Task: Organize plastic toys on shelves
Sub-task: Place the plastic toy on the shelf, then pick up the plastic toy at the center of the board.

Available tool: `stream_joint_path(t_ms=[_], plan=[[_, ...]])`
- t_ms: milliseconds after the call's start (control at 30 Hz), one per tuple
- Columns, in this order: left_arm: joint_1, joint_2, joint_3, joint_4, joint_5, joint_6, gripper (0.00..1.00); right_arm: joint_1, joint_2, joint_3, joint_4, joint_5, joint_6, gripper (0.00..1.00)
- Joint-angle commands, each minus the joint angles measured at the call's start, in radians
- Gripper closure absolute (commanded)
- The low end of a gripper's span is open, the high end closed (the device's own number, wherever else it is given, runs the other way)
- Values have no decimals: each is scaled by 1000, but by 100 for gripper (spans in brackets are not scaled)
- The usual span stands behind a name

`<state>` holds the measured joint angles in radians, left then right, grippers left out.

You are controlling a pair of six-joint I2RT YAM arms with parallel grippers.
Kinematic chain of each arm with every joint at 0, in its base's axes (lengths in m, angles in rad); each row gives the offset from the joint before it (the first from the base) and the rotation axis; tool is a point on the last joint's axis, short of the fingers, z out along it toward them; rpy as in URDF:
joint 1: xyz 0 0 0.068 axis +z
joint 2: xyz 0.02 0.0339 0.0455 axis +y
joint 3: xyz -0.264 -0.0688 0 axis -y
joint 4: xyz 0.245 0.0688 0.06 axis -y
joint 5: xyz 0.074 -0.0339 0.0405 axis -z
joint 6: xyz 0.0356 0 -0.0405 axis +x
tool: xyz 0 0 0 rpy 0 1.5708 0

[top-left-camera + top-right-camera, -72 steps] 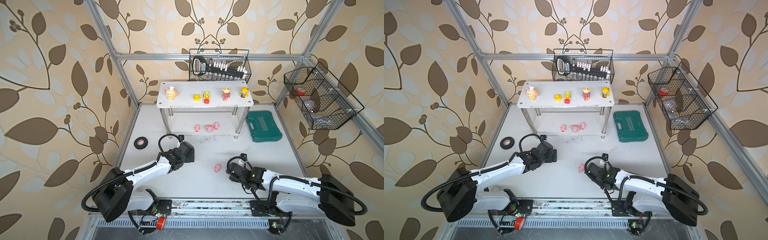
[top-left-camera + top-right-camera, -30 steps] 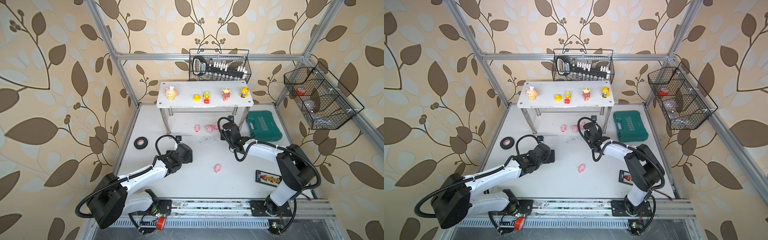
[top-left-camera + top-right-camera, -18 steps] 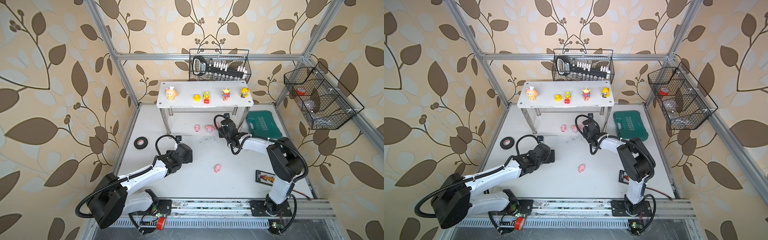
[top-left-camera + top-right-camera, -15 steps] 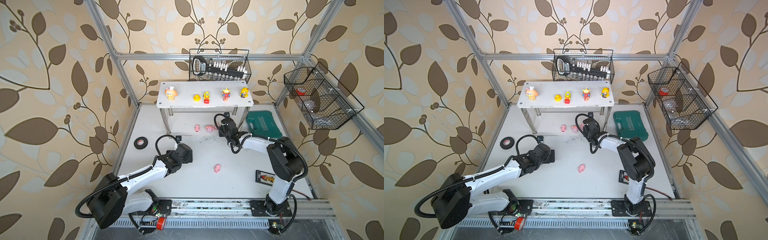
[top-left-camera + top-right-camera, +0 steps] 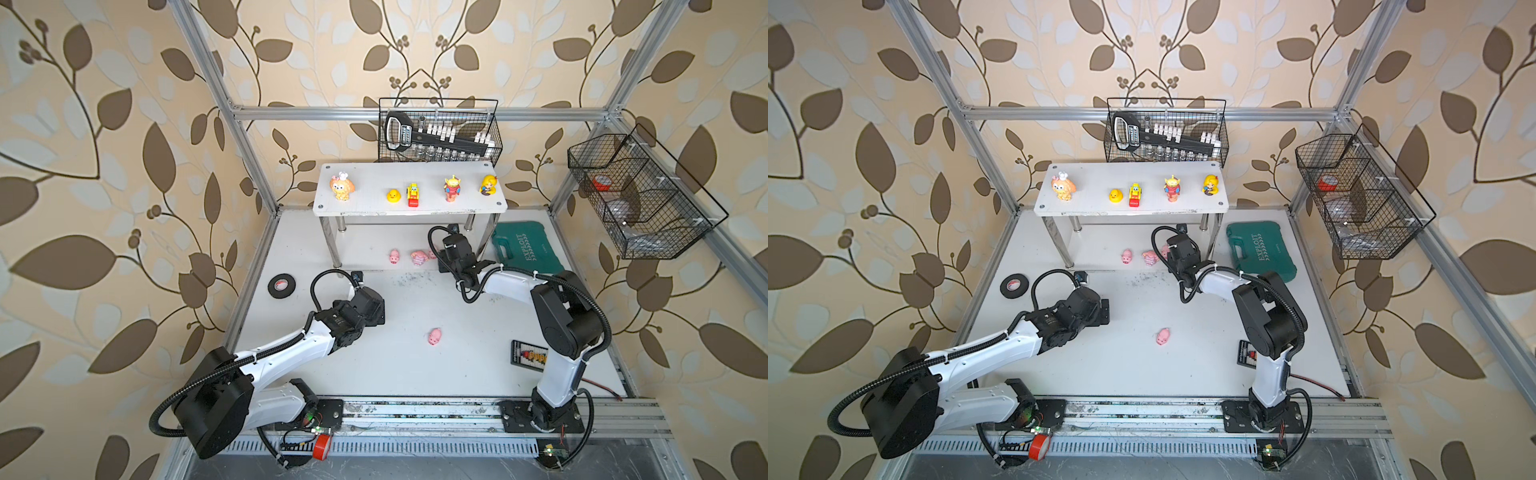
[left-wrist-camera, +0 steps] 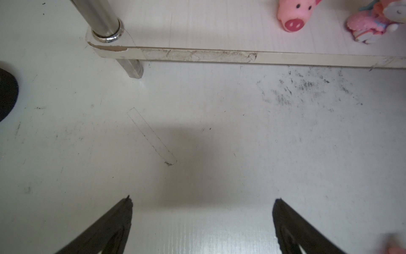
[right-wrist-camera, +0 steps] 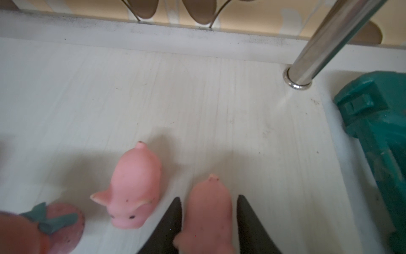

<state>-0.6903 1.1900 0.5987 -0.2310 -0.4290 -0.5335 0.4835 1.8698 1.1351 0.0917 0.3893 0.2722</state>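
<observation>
The right fingers (image 7: 173,213) stand narrowly parted on either side of a pink piglet (image 7: 211,209). It lies on the lower board (image 7: 197,99) of the white rack (image 5: 374,176). A sliver of board shows between the piglet and one finger, so it is flanked rather than pinched.

Just beside those fingers, on the same board, lies a second piglet (image 7: 134,187), and past it a blurred pink toy with a teal bow (image 7: 59,220). Beyond the tips rises a chrome leg (image 7: 325,39); a green case (image 7: 377,123) sits off to the other side.

The left fingers (image 6: 118,217) are spread wide with nothing between them, over bare worktop (image 6: 197,132) — the rack's front edge lies well ahead of their tips. A lone piglet (image 5: 434,336) lies on the worktop, apart from both pairs of fingers. A yellow duck (image 5: 392,195) and a yellow-red vehicle (image 5: 412,195) stand on the rack's top board.
</observation>
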Motion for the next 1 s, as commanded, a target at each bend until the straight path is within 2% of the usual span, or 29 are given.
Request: stream_joint_path(t_ms=[0, 167, 433, 567, 633, 767, 967], plan=[[5, -30, -17, 22, -35, 8, 1, -4, 6, 37, -35, -7, 1, 47], [5, -40, -19, 22, -35, 9, 1, 2, -36, 35, -58, -12, 24, 37], [4, -55, -23, 21, -36, 7, 1, 68, -180, -47, -100, 32, 73, 35], [4, -59, -26, 20, -36, 6, 1, 160, -316, -153, -142, 75, 157, 34], [5, -62, -25, 11, -37, 3, 1, 226, -385, -214, -172, 117, 226, 34], [5, -68, -6, -79, -57, -66, 1, 381, -490, -344, -231, 191, 455, 34], [5, -93, 58, -259, -103, -161, 1, 593, -516, -462, -294, 286, 771, 33]])
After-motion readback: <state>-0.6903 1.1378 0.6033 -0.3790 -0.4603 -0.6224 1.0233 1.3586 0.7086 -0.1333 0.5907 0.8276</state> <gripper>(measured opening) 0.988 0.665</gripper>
